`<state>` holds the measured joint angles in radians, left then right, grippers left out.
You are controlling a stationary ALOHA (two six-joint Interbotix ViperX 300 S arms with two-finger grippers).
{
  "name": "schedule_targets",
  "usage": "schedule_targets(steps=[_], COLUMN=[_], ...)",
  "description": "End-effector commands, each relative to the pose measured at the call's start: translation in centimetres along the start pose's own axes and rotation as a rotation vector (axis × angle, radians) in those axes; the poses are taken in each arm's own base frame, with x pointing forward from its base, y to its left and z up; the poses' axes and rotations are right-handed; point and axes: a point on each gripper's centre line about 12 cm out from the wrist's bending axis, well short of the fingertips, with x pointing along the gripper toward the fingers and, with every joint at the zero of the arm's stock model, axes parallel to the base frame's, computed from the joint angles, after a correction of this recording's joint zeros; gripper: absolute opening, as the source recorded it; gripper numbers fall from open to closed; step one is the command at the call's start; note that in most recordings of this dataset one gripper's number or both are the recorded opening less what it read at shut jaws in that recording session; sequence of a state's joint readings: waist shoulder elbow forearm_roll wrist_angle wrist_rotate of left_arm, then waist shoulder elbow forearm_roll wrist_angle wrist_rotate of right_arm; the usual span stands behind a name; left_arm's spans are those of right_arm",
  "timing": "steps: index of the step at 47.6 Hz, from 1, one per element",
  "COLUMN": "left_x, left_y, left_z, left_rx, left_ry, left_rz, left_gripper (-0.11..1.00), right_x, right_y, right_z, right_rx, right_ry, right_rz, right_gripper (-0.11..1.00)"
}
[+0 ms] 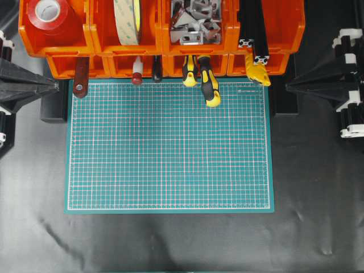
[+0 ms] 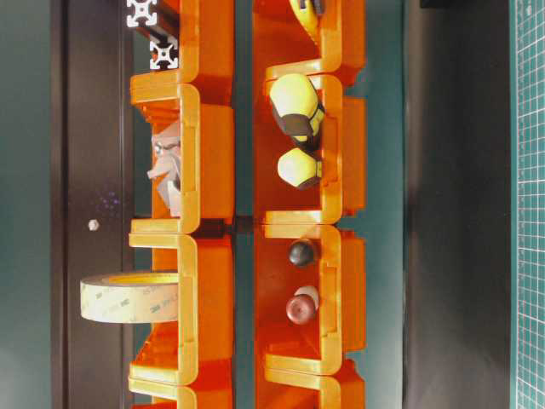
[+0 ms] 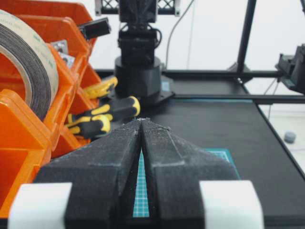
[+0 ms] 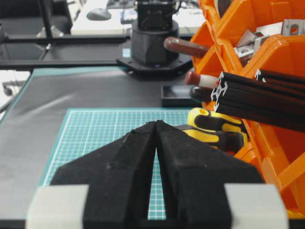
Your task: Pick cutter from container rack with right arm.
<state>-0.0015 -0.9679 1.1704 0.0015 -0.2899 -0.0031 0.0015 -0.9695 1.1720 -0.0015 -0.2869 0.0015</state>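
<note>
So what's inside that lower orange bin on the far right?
In the container rack, that bin holds the yellow cutter, its end poking out over the green mat. Black metal bars above hide the rest.

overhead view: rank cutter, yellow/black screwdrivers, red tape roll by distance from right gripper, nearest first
From the right gripper, parked at the right edge:
1. Cutter, rack's lower right bin, at the mat's top right corner.
2. Yellow-and-black screwdrivers, lower middle bin, handles over the mat.
3. Red tape roll, upper left bin.
</note>
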Motion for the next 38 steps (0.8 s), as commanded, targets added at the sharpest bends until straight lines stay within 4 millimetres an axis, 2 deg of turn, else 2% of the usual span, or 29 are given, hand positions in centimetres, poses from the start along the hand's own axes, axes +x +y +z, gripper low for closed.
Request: schedule_targets(steps=[1, 3, 5, 13, 29, 34, 38], left_x=[0.5, 0.6, 0.7, 0.9, 0.8, 0.8, 0.8], left_y=[-0.3, -0.4, -0.4, -0.8, -0.9, -0.9, -0.9], left_z=[1.0, 1.6, 2.1, 3.5, 3.5, 3.4, 3.4], left_rx=[0.010, -0.002, -0.010, -0.013, -0.015, -0.015, -0.015], left_ry=[-0.003, 0.005, 0.013, 0.063, 0.114, 0.120, 0.120], left_rz=[-0.019, -0.021, -0.023, -0.039, -0.042, -0.042, -0.042], left_gripper=[0.06, 0.04, 0.00, 0.00, 0.00, 0.00, 0.00], right_x=[0.3, 0.3, 0.4, 0.7, 3.2, 4.1, 5.3], right_y=[0.0, 0.1, 0.2, 0.5, 2.7, 3.3, 3.9], right_z=[1.2, 1.9, 2.3, 4.3, 7.8, 7.9, 6.8], right_rx=[0.020, 0.026, 0.033, 0.049, -0.012, -0.086, -0.166], right_ry=[-0.029, -0.037, -0.034, 0.067, 0.471, 0.563, 0.669], right_rz=[0.001, 0.006, 0.009, 0.020, 0.092, 0.097, 0.094], right_gripper=[0.02, 0.04, 0.01, -0.01, -0.01, -0.01, -0.01])
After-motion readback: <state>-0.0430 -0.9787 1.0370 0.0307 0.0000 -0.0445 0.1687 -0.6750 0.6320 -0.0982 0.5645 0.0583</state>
